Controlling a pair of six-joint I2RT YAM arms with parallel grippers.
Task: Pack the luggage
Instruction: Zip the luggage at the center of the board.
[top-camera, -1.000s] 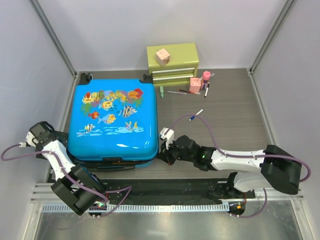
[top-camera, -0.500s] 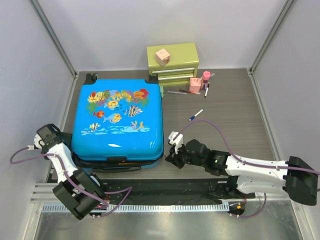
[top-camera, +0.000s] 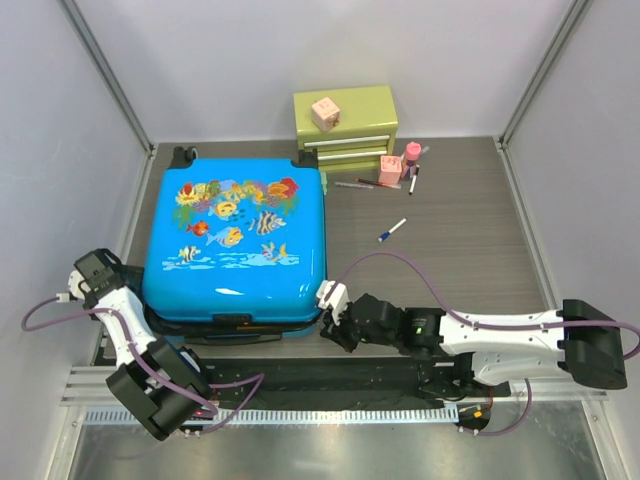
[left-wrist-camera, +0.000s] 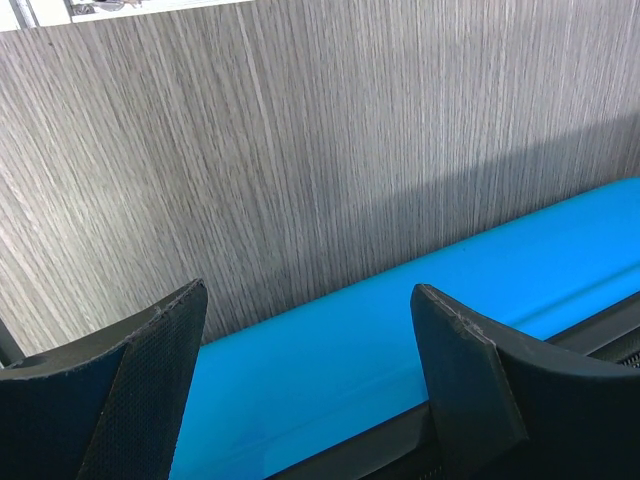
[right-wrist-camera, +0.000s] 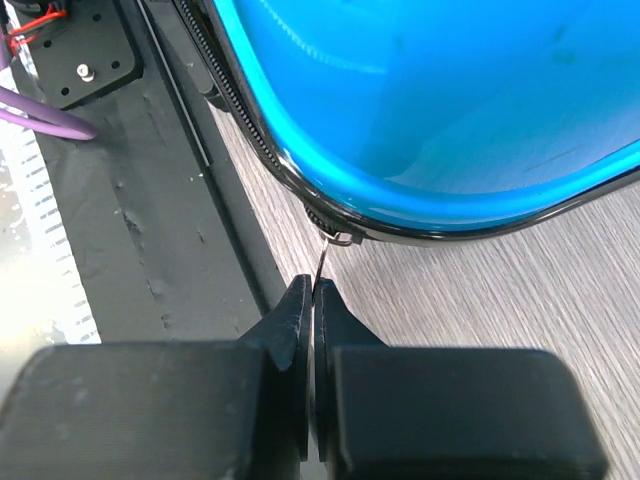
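The closed luggage (top-camera: 235, 240) lies on the table (top-camera: 460, 250). Its near-right corner is at 11 o'clock from the nearer right gripper (right-wrist-camera: 313, 292), which pinches the zipper pull (right-wrist-camera: 322, 260) there. The zip runs toward 9 o'clock; the left gripper (left-wrist-camera: 310, 300) gapes wide and empty.

We see the luggage (top-camera: 235, 240) as glossy, smooth blue plastic, its zipper pull (right-wrist-camera: 323, 262) as thin metal, the table (top-camera: 450, 250) as matt grey wood grain.
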